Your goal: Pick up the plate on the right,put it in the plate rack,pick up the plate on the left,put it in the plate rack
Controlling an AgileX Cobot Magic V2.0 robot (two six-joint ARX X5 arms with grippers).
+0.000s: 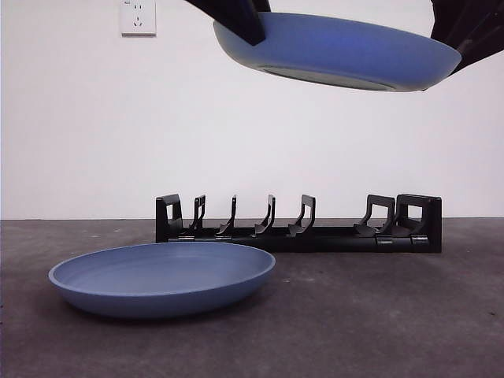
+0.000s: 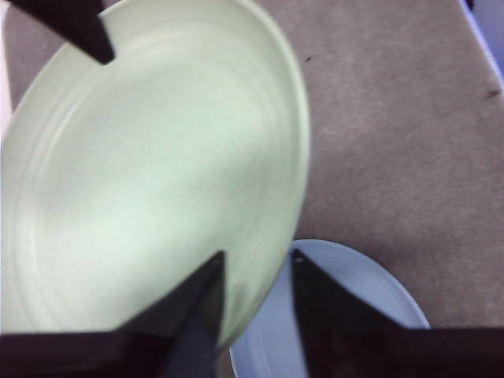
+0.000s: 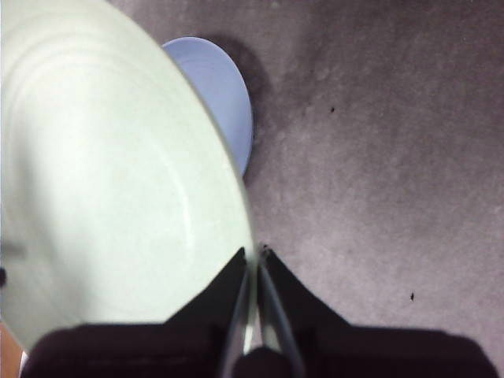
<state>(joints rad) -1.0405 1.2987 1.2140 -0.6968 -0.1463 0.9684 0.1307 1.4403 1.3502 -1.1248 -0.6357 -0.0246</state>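
The lifted plate (image 1: 339,51) hung high above the rack (image 1: 299,224), roughly level and tipped only slightly, while the second plate (image 1: 161,277) lay flat on the counter (image 1: 394,315) at about 8 o'clock from the rack, just in front of its left end. The likeliest trouble from here was a slip or a twist: the plate was pinched only at its thin rim on two opposite edges, so if the two arms moved out of step while turning it upright, it could pivot, pop free and drop onto the rack or the plate below. A poor line-up was the other risk, since an edge coming down on a prong (image 1: 269,214) instead of between two prongs would tilt the plate or shove the light rack along the counter. The right gripper (image 3: 253,260) was clenched tight on the rim, its jaws almost meeting with only the plate's edge between them, at the plate's 3 o'clock side in the front view. The left gripper (image 2: 256,272) straddled the opposite rim at 9 o'clock with a narrow gap between its jaws, one jaw over the pale inner face; whether it truly pressed the rim I could not tell.
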